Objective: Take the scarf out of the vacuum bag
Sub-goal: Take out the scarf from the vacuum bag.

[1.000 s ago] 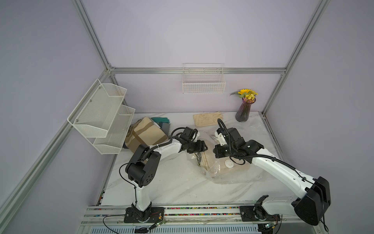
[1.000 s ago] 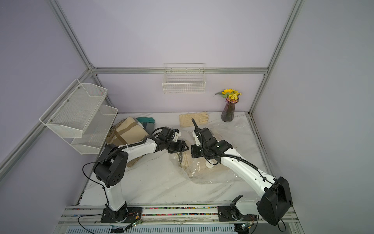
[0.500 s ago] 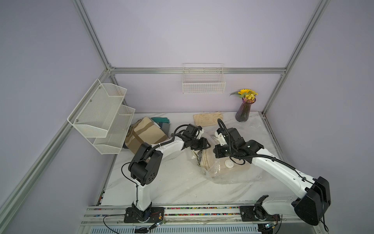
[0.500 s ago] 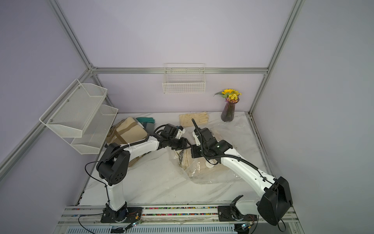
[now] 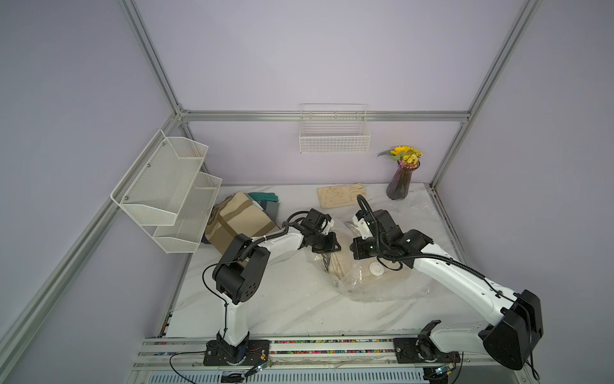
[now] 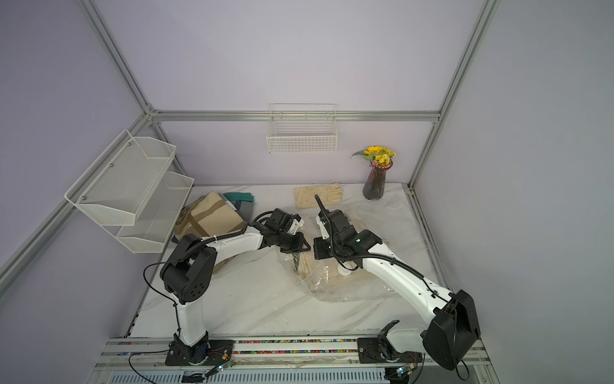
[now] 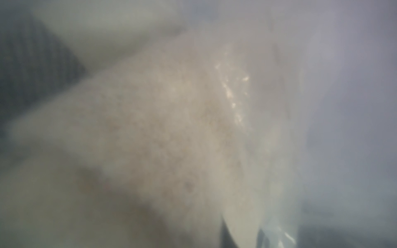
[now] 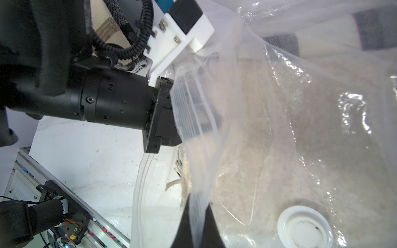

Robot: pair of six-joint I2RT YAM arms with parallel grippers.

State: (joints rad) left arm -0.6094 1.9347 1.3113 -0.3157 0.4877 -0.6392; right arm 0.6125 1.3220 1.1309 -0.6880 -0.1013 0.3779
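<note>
- Two robot arms: left arm [image 5: 282, 241], right arm [image 5: 448, 272].
- One vacuum bag [image 5: 392, 289], with one white valve cap [image 5: 376, 268].
- One beige scarf [image 5: 342, 262].
- One folded striped cloth [image 5: 236, 222].
- One teal glove [image 5: 262, 196].
- Cream gloves [image 5: 340, 195], number unclear.
- One vase [image 5: 402, 181] of yellow flowers.
- One wire basket [image 5: 334, 139].
- One mesh shelf [image 5: 166, 186], two tiers.

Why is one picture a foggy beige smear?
Left wrist view: lens seems pressed close to the scarf, so everything is out of focus. Right wrist view: sharp, with glare on the vacuum bag. Both top views: crisp, evenly lit.
</note>
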